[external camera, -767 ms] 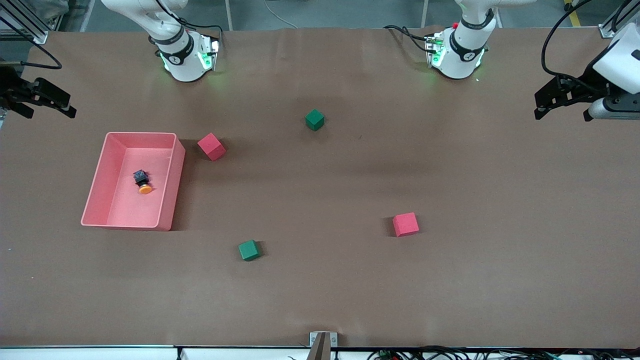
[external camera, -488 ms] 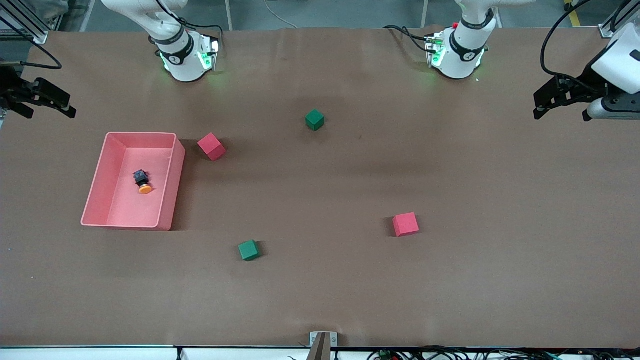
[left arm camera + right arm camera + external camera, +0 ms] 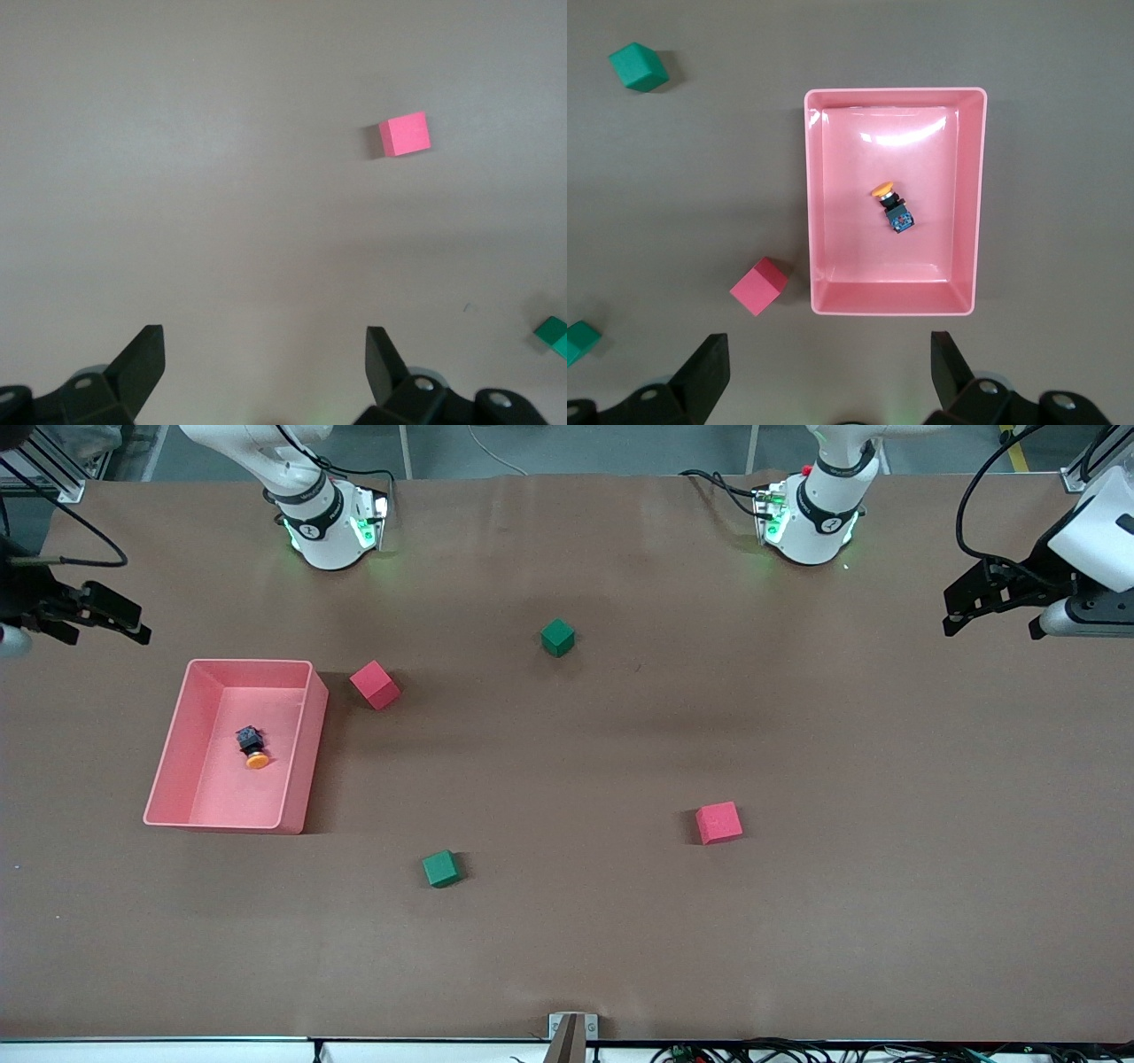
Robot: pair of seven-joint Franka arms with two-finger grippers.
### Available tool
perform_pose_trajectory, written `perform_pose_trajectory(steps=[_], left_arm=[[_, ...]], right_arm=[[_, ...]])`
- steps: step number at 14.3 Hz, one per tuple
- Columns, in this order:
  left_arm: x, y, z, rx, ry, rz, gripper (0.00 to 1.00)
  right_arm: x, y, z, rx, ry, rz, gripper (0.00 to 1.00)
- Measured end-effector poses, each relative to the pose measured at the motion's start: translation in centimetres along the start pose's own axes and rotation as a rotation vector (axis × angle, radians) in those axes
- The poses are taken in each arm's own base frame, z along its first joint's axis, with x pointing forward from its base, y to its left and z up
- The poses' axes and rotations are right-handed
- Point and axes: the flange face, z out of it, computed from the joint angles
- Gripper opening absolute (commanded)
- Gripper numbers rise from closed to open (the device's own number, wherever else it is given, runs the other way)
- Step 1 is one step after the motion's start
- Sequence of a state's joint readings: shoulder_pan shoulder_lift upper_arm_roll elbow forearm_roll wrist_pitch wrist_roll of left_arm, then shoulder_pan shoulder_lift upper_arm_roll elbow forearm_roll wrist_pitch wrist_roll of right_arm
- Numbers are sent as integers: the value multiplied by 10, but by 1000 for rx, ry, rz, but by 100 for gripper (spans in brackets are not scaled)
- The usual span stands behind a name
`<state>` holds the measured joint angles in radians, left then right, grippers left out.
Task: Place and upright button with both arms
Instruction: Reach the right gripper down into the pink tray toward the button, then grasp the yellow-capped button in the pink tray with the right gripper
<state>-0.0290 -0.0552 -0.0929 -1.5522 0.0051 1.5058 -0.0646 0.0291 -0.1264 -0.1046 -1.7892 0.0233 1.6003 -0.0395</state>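
Observation:
The button (image 3: 252, 747), with a black body and an orange cap, lies on its side in the pink tray (image 3: 304, 748). Its cap points toward the front camera. It also shows in the right wrist view (image 3: 892, 207). My right gripper (image 3: 104, 636) hangs open and empty high over the table edge at the right arm's end, beside the tray. Its fingers (image 3: 709, 367) frame bare table next to the tray rim (image 3: 893, 311). My left gripper (image 3: 990, 631) hangs open and empty high over the left arm's end of the table. Its fingers (image 3: 142, 359) show over bare table.
A red cube (image 3: 375, 685) sits beside the tray. A green cube (image 3: 557, 638) lies near the bases. Another red cube (image 3: 718, 822) and another green cube (image 3: 440, 868) lie nearer the front camera. The left wrist view shows a red cube (image 3: 405, 135).
My right gripper has shifted a little toward the tray. My left gripper has barely moved. The button and cubes have not moved.

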Motion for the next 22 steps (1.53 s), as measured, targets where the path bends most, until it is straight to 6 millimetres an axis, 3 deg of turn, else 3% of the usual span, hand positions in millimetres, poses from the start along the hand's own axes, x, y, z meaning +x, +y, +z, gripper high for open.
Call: perform_pose_trajectory(steps=[3, 7, 10, 16, 18, 22], left_arm=[[0, 0, 1, -1, -4, -36, 100], [0, 0, 3, -1, -10, -38, 100], [-2, 1, 4, 0, -22, -32, 100], [-2, 3, 7, 1, -32, -28, 100], [-2, 1, 7, 1, -31, -31, 100], [0, -2, 8, 0, -24, -37, 100]], right_arm=[[12, 11, 48, -1, 1, 21, 100], [17, 36, 137, -4, 5, 69, 100], [15, 44, 192, -8, -2, 85, 100], [32, 55, 302, -30, -27, 103, 100], [28, 60, 331, -36, -28, 114, 100], [21, 74, 362, -41, -27, 141, 100]])
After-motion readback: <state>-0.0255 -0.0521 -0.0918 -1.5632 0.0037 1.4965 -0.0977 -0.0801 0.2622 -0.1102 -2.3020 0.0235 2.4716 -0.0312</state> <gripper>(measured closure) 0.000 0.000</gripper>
